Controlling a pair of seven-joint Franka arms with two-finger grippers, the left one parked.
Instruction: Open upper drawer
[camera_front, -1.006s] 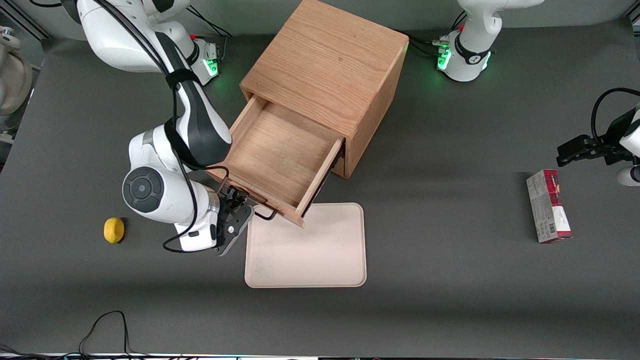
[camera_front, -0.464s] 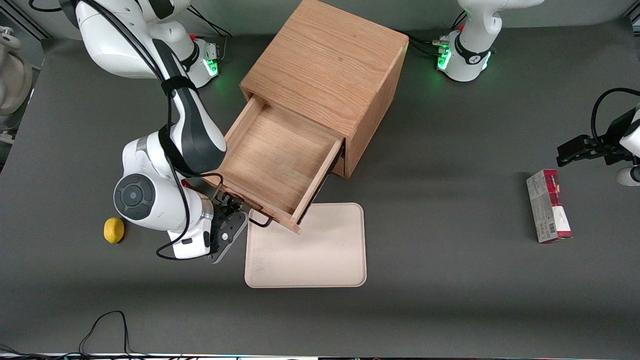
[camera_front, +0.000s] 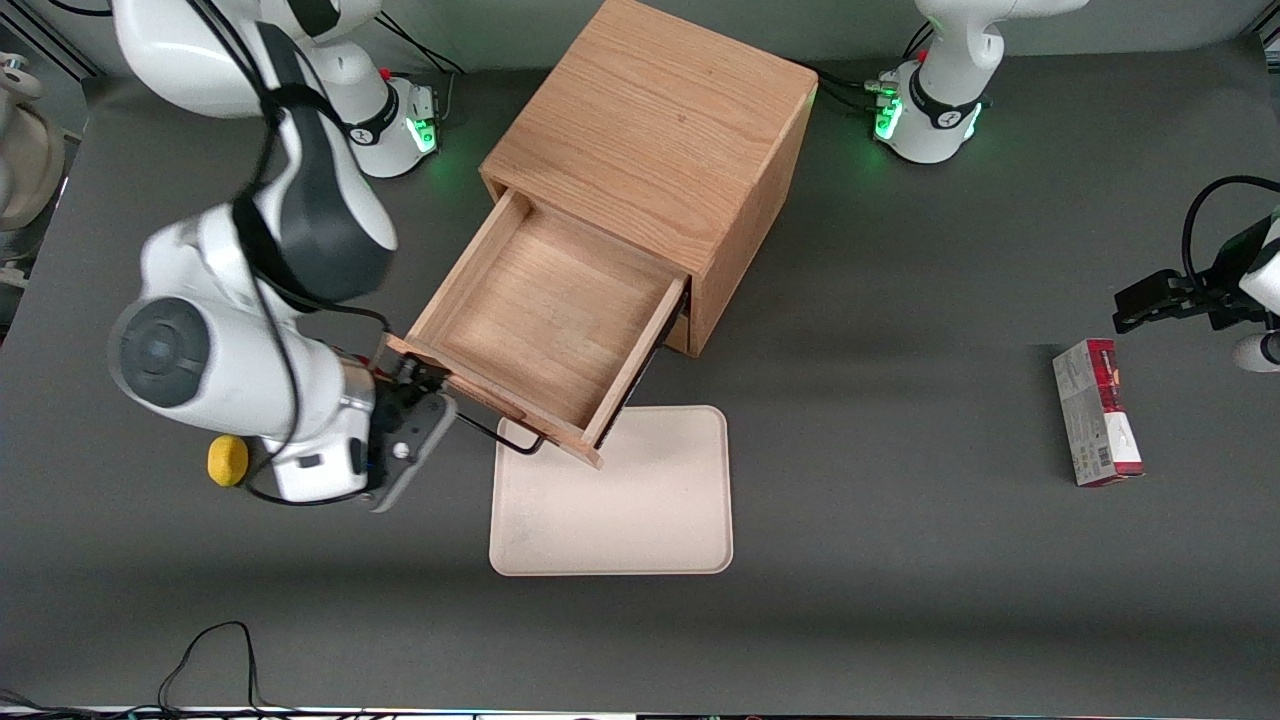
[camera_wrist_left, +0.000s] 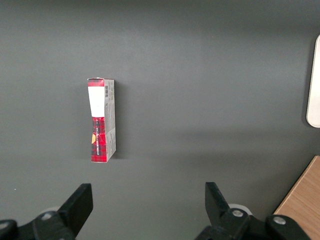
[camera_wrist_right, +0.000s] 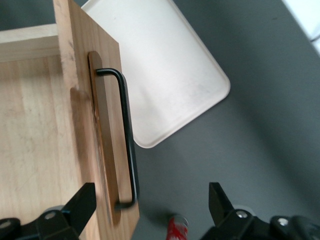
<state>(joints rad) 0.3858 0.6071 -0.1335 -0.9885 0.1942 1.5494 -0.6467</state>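
The upper drawer (camera_front: 545, 320) stands pulled far out of the light-brown cabinet (camera_front: 660, 120), its shallow wooden tray bare. Its thin black wire handle (camera_front: 512, 441) sits on the drawer front, nearer the front camera. My right gripper (camera_front: 412, 388) hangs above the table beside the drawer front's corner, toward the working arm's end, open and holding nothing. In the right wrist view the fingers (camera_wrist_right: 80, 204) stand wide apart around the gripper's middle (camera_wrist_right: 150, 210), with the handle (camera_wrist_right: 127, 145) and drawer front (camera_wrist_right: 85, 125) below them, untouched. The lower drawer is hidden under the open one.
A beige tray (camera_front: 620, 500) lies on the table in front of the drawer, partly under its front; it also shows in the right wrist view (camera_wrist_right: 165, 75). A yellow lemon (camera_front: 227, 460) lies beside the working arm. A red-and-white box (camera_front: 1095, 412) lies toward the parked arm's end.
My gripper has drawn away from the handle, mostly upward. The drawer has stayed pulled out.
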